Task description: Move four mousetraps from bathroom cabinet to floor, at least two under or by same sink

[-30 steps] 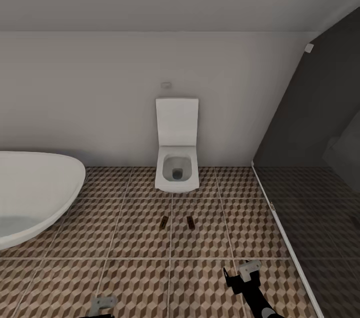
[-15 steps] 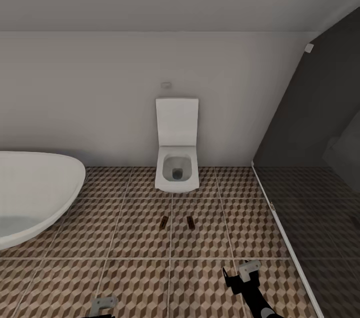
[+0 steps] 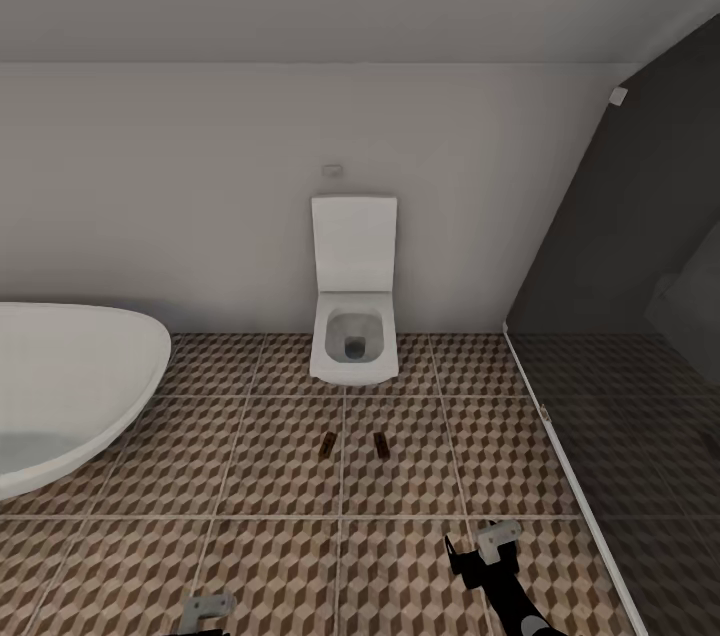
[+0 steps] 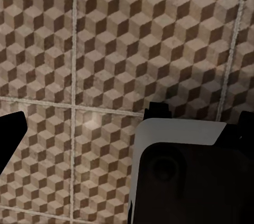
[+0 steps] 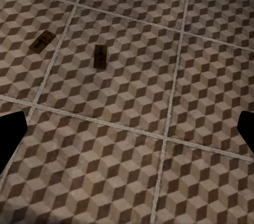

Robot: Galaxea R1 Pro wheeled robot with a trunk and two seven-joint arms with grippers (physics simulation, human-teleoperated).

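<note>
Nothing has moved since the earlier frames. Head view: two mousetraps (image 3: 327, 446) (image 3: 381, 444) lie flat on the floor (image 3: 270, 556) before the toilet (image 3: 352, 336), either side of a grout line, long axes running roughly toward it. Left gripper (image 3: 205, 608) and right gripper (image 3: 485, 548) hang low; whether they're spread, I cannot tell. Right wrist view: both traps (image 5: 42, 41) (image 5: 99, 56) lie apart, the fingers spread wide.

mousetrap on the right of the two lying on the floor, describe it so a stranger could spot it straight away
Start at the white wall-mounted toilet on the far wall and come forward across the cube-patterned brown and beige tiled floor. Two tiny flat brown wooden mousetraps lie side by side there, apart. The right mousetrap lies just right of the pale grout line that runs between them; the left mousetrap lies left of it.
</note>
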